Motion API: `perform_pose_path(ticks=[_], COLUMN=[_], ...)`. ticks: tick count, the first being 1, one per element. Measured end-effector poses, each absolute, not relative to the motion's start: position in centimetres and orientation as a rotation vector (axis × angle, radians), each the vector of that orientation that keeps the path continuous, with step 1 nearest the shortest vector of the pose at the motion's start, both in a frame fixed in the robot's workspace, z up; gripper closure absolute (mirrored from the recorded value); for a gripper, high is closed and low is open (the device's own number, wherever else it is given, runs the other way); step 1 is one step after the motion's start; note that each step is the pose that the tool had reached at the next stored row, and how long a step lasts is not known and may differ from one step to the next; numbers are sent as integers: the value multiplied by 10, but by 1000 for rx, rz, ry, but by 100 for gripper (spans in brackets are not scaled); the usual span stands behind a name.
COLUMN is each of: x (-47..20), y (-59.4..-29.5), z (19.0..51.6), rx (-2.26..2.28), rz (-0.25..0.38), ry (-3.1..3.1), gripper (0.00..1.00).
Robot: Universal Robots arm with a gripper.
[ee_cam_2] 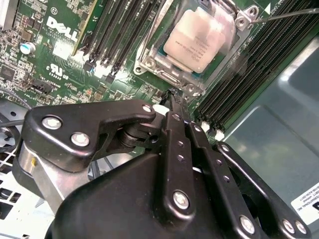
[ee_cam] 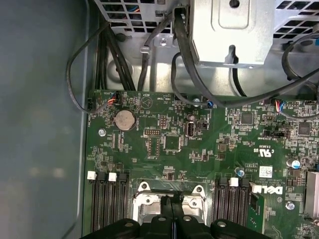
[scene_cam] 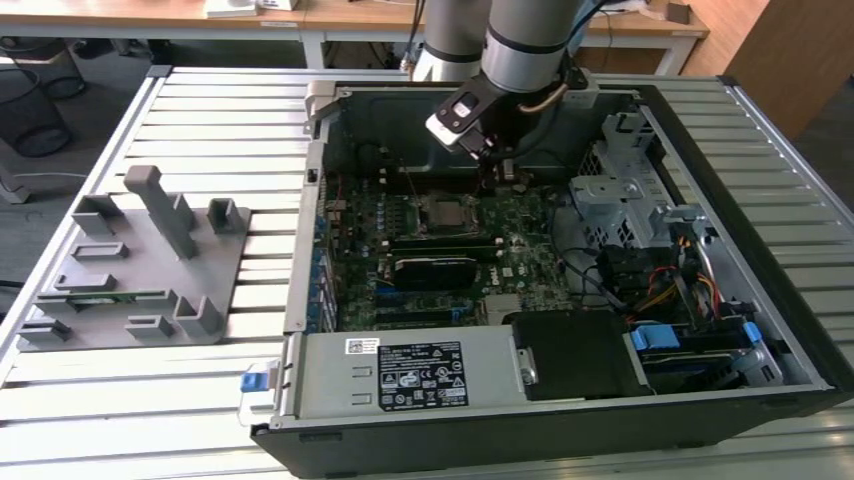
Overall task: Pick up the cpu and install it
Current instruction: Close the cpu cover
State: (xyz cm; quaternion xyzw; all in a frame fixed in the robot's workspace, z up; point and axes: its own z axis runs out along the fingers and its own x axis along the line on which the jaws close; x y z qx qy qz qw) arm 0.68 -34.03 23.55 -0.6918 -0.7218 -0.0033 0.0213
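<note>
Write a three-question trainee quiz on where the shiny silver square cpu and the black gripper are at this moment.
1. True or false: the shiny silver square cpu lies in the metal-framed socket on the green motherboard.
2. In the second wrist view, the fingers of the black gripper are: A) shut together, B) spread wide apart, C) clamped on the cpu.
3. Fill in: the gripper's tips sit at the edge of the socket's metal ____.

Key: 1 true; 2 A; 3 frame.
</note>
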Motion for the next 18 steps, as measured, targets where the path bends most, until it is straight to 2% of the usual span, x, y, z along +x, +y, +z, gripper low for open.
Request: perform_pose_path(ticks=[18], x=[-25], y=[-340], z=[227], rx=[-2143], rz=[-9], ry=[-2236], gripper=[89])
